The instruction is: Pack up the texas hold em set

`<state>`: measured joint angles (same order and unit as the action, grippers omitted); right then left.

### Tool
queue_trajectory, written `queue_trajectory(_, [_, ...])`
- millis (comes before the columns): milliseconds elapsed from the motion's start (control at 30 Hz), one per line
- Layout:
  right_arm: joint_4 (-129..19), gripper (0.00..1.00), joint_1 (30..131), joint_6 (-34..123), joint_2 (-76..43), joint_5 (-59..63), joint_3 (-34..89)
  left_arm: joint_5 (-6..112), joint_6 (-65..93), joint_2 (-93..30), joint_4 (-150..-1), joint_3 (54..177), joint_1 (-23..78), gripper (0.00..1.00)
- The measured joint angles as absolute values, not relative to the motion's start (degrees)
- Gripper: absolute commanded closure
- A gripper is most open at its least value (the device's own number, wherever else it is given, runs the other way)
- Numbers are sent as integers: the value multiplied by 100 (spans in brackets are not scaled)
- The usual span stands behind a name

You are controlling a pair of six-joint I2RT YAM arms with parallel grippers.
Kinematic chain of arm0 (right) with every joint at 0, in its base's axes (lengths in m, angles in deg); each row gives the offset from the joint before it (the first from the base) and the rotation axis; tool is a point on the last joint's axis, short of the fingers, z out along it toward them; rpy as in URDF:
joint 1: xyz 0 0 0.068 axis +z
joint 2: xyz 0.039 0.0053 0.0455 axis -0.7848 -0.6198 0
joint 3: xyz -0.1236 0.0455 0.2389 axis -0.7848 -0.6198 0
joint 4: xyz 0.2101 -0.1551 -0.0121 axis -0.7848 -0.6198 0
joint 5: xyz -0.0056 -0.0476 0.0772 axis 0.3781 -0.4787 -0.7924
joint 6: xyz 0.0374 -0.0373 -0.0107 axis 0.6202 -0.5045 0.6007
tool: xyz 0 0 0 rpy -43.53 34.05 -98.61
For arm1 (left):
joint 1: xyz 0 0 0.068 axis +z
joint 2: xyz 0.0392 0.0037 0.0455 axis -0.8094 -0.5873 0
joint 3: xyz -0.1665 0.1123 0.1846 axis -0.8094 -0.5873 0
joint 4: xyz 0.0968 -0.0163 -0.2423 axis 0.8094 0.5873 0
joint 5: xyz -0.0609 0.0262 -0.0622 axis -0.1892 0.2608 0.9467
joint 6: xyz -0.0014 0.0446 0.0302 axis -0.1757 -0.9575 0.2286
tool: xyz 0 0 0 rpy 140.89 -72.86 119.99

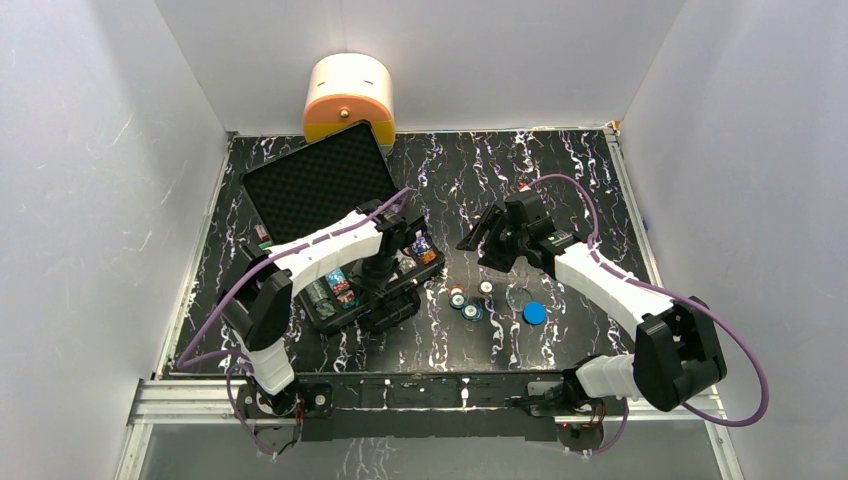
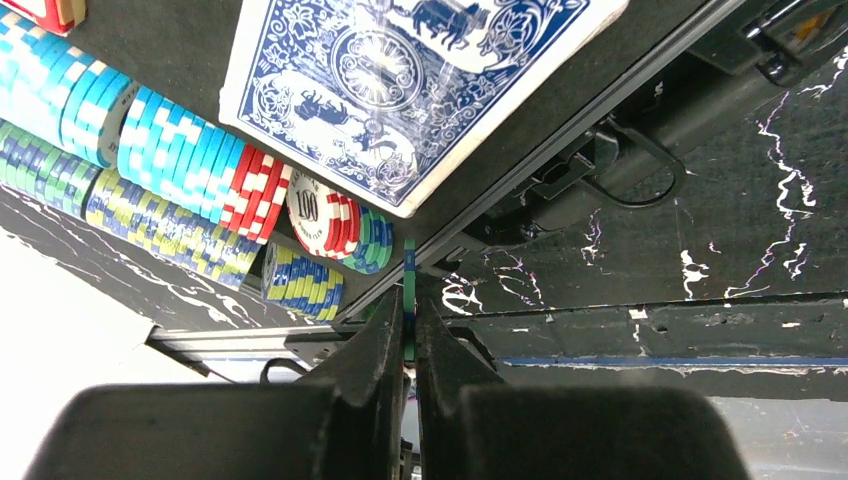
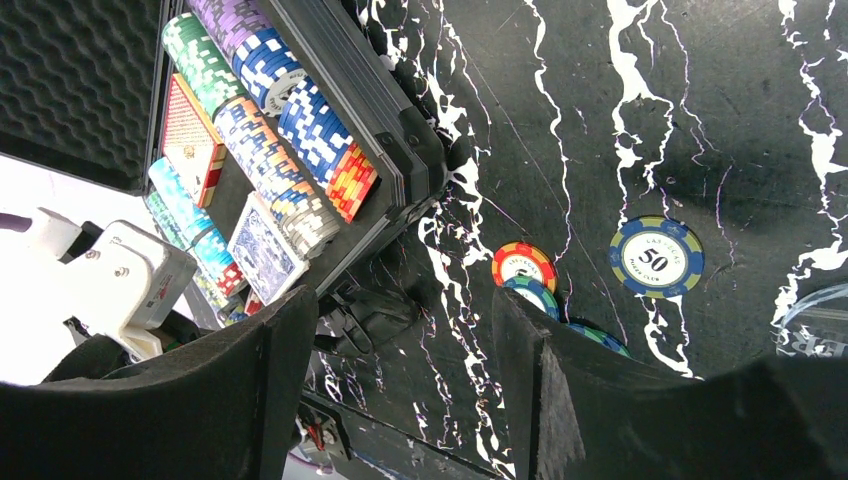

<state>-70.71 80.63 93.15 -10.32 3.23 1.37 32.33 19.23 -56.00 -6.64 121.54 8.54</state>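
Left wrist view: left claw [image 2: 410, 305] clenched on a thin green chip [image 2: 409, 265], held edge-on between the pads. The claw hangs just inside the near rim of the briefcase [image 2: 560, 150].

- Blue deck [image 2: 400, 90] lies in the tray at twelve o'clock of the claw; chip rows [image 2: 190, 170] at ten o'clock. The nearest row ends just beside the rim.
- Right claw [image 3: 400, 310] released, jaws wide, hovering over the tabletop [image 1: 600, 200]. Loose chips [image 3: 656, 257] lie at two o'clock of it, well apart from the case.
- Top view: blue disc [image 1: 534, 313] on the tabletop at three o'clock of the case, not yet packed. Foam lid [image 1: 320, 180] stands open.

Judgement on the step: carry the chip to the row's open end, face parallel to its neighbours. Lower into the trough before letting go. Released high, it could topple onto the deck.
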Motion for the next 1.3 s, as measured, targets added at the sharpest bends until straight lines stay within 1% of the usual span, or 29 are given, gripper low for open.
queue_trajectory(600, [-7071, 29, 8054, 9296, -1034, 302, 137, 3016, 2251, -5559, -581, 11750, 858, 100])
queue_trajectory(1000, [-7079, 29, 8054, 9296, -1032, 297, 137, 2452, 2284, -5559, -736, 11752, 1003, 100])
queue_trajectory(1033, [-7079, 29, 8054, 9293, -1032, 297, 137, 2442, 2288, -5559, -740, 11752, 1013, 98])
queue_trajectory(1067, [-7079, 29, 8054, 9296, -1032, 297, 137, 2435, 2290, -5559, -753, 11752, 1020, 93])
queue_trajectory(1167, [-7082, 29, 8054, 9296, -1032, 297, 137, 2391, 2273, -5559, -766, 11752, 1018, 76])
queue_trajectory(1233, [-7082, 29, 8054, 9293, -1032, 295, 137, 2363, 2268, -5559, -788, 11752, 1031, 70])
queue_trajectory(1300, [-7082, 29, 8054, 9293, -1032, 297, 137, 2356, 2251, -5559, -828, 11752, 1040, 67])
